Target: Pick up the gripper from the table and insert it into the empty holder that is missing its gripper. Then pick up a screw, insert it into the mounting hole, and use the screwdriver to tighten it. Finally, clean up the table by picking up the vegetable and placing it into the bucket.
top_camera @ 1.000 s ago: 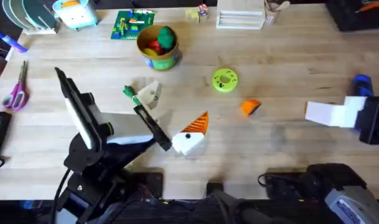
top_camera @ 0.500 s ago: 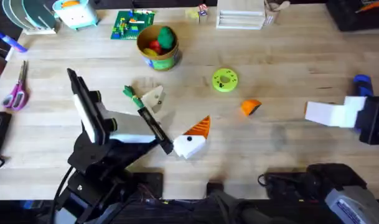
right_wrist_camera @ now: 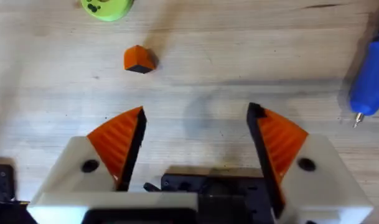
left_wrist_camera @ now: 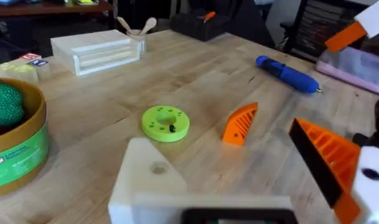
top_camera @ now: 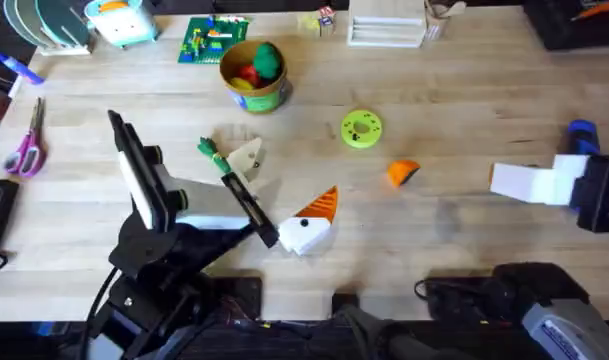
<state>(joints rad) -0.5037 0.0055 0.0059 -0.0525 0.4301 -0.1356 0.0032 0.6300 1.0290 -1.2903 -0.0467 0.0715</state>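
the small orange ribbed plastic gripper piece lies loose on the pale wooden table, right of centre, just beside the flat lime-green disc and apart from both arms. the left gripper sits low near the table's middle: one white holder has no pad, the other white finger wears an orange ribbed pad; its jaws stand wide apart with nothing between them. the tiny dark-green toy vegetable lies near the bare holder. the right gripper hovers at the right edge, spread wide and empty, beside the blue cylindrical screwdriver. the yellowish-tan bucket stands at the far side, holding round green and red toys.
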